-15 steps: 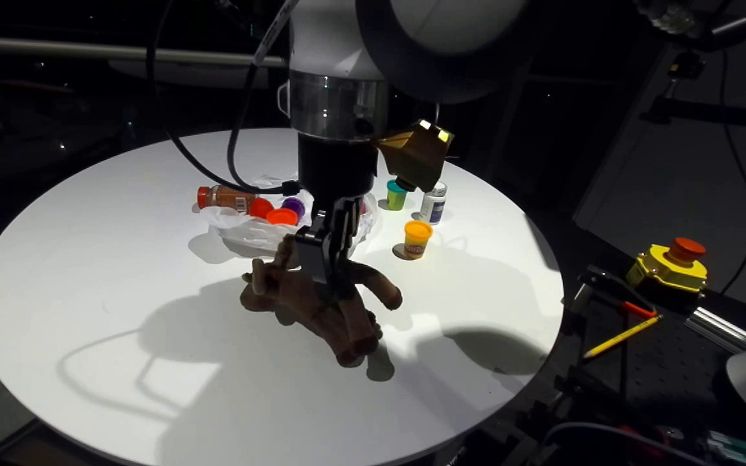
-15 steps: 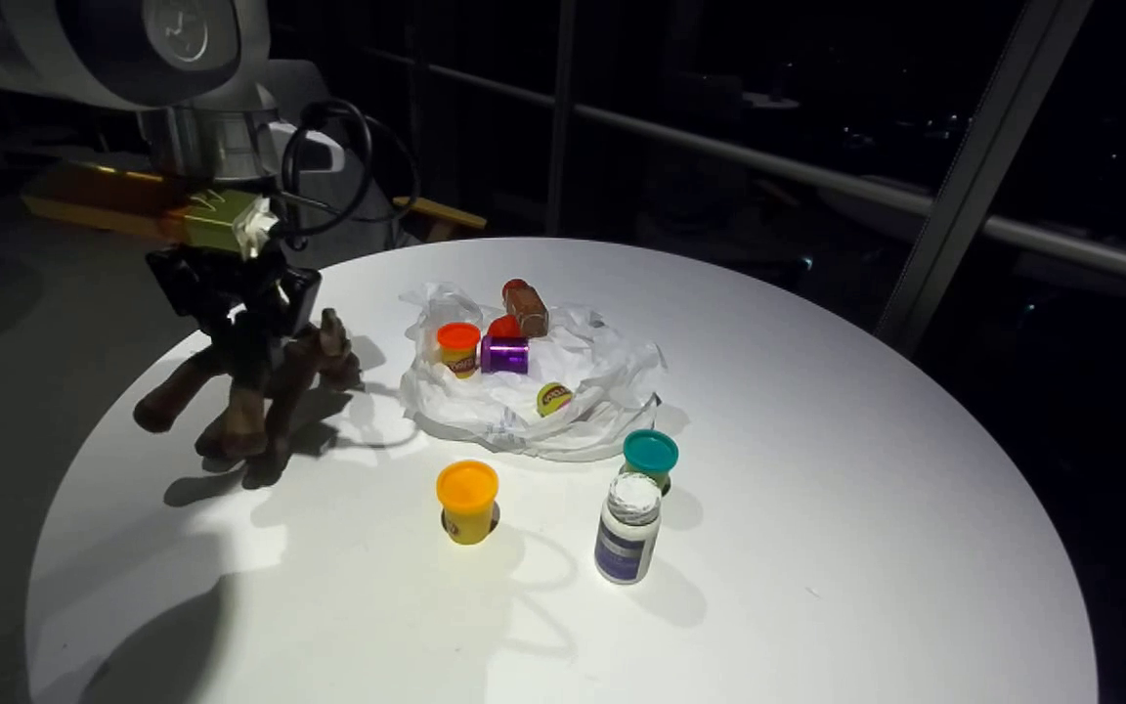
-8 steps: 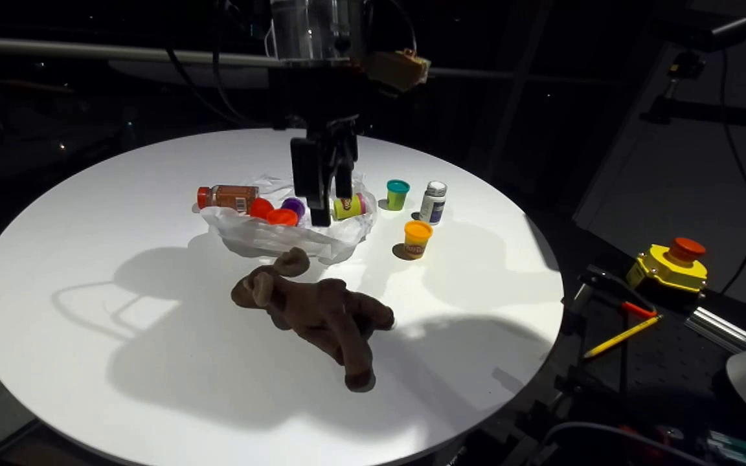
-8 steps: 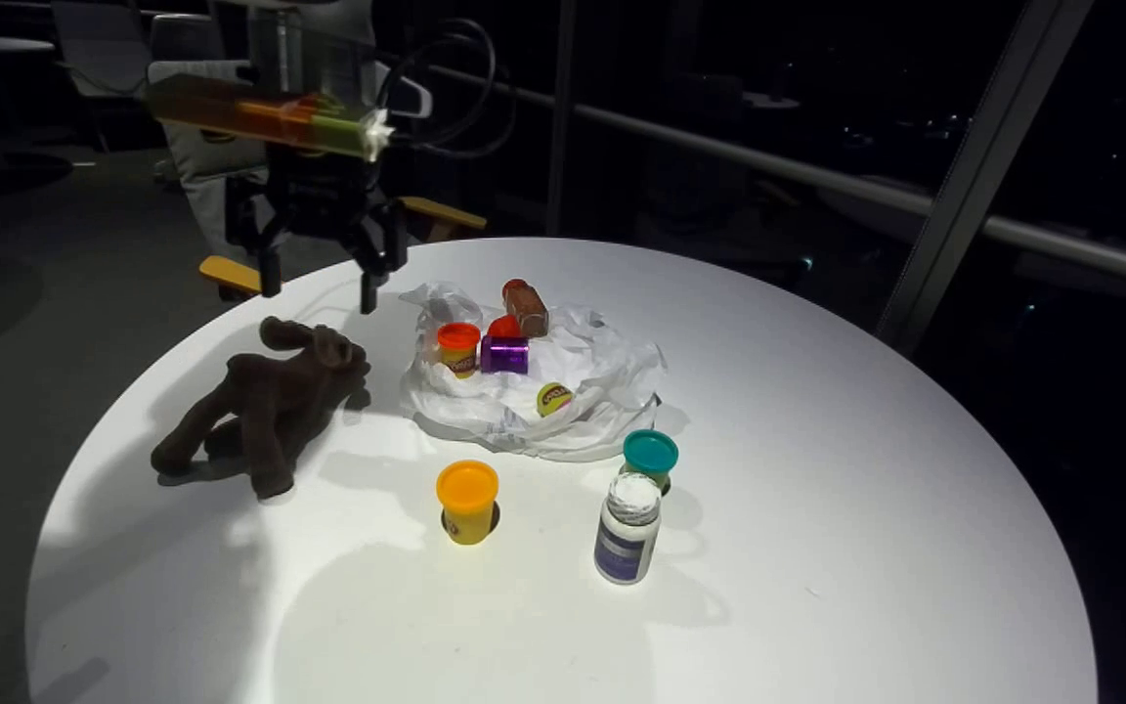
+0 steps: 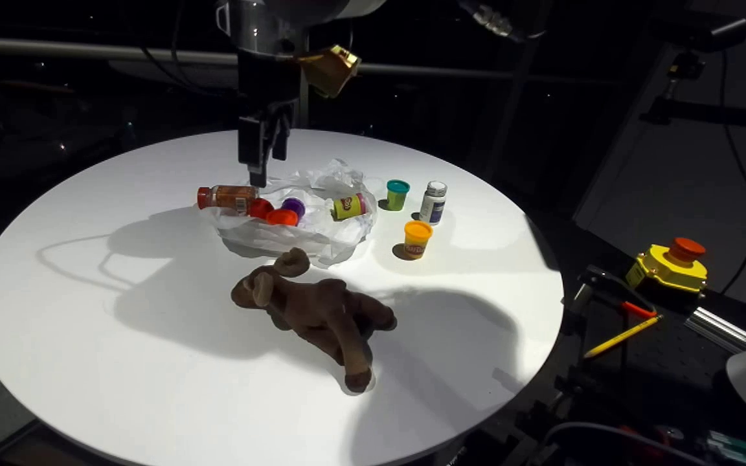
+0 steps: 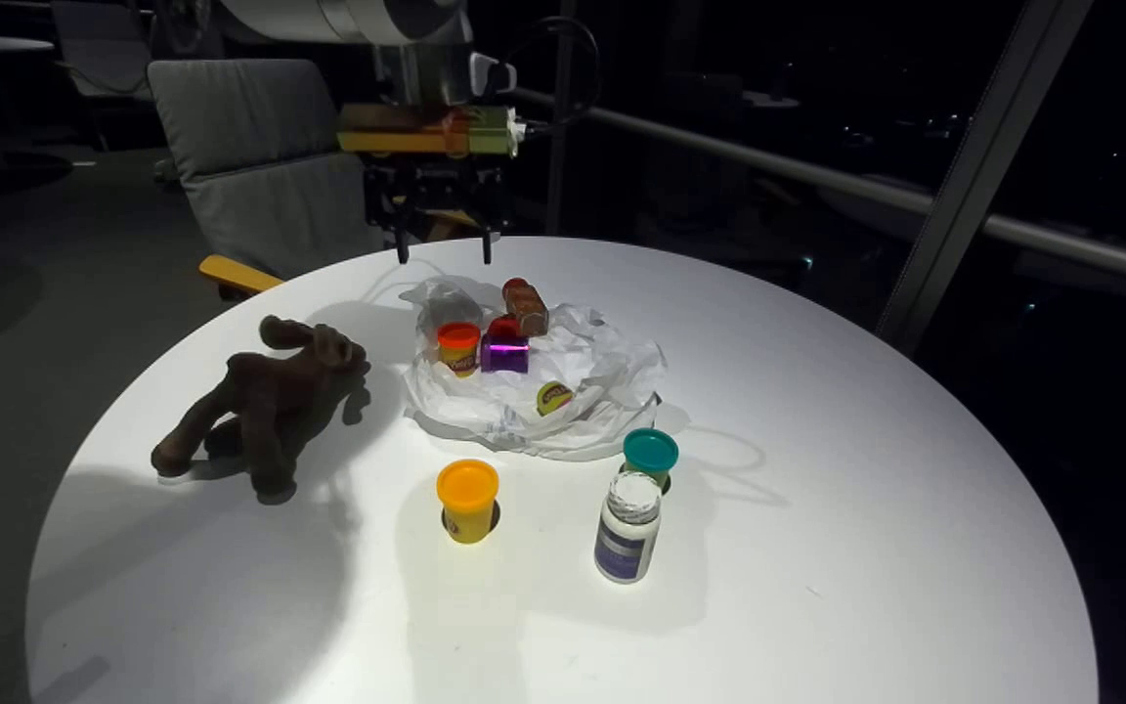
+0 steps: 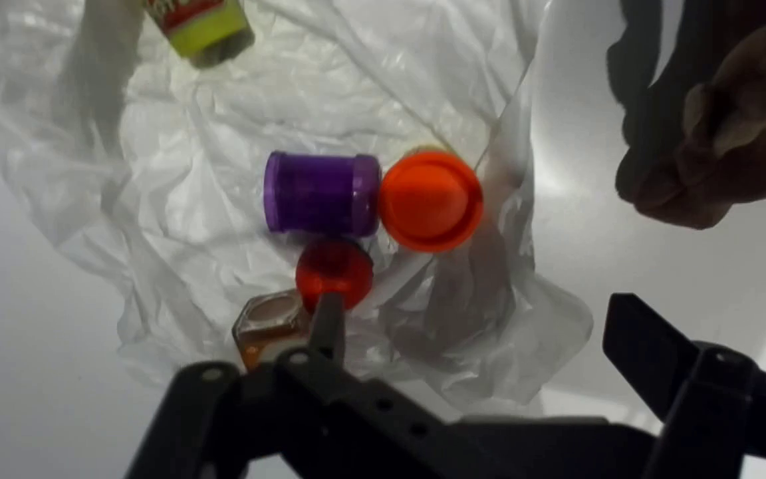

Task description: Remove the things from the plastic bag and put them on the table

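Gripper (image 6: 445,256) spread above plastic bag (image 6: 612,367); table (image 7: 572,219) strip between bag edge and plush animal (image 6: 275,384).

In an exterior view, table (image 6: 817,548) is seen w/ smooth, satin top. At approx. 9 o'clock, matt, fuzzy cloth is shown by plush animal (image 6: 270,391); at 11-12, thin, crinkled, semi-gloss plast. film by plastic bag (image 6: 587,362). Glossy, translucent plast. is noted on purple container (image 7: 320,194) in wrist view; smooth plast. on orange-lidded tub (image 6: 468,504), near centre.
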Robot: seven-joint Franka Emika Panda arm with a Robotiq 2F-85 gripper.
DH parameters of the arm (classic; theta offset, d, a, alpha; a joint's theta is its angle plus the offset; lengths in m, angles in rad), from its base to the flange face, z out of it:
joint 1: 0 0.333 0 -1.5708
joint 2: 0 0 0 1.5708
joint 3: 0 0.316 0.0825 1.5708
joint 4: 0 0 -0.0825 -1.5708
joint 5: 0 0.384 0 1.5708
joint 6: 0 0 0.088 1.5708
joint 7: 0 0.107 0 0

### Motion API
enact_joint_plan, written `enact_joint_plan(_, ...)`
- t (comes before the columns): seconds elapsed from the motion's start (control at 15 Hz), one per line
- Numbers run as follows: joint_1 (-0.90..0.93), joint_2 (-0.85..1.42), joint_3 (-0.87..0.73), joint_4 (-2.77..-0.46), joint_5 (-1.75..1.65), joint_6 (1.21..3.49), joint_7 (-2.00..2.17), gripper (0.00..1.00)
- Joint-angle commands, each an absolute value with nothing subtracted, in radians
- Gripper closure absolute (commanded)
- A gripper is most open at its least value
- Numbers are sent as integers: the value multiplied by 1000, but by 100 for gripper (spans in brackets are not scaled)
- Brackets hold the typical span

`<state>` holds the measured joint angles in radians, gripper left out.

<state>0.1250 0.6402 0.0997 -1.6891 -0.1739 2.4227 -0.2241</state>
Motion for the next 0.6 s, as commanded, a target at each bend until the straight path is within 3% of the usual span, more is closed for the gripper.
enact_joint_plan(0.0, 167, 815, 76, -1521, -259, 2550, -250, 0)
enact_joint_plan(0.53, 152, 1023, 33, -1269, -300, 2619, -298, 0)
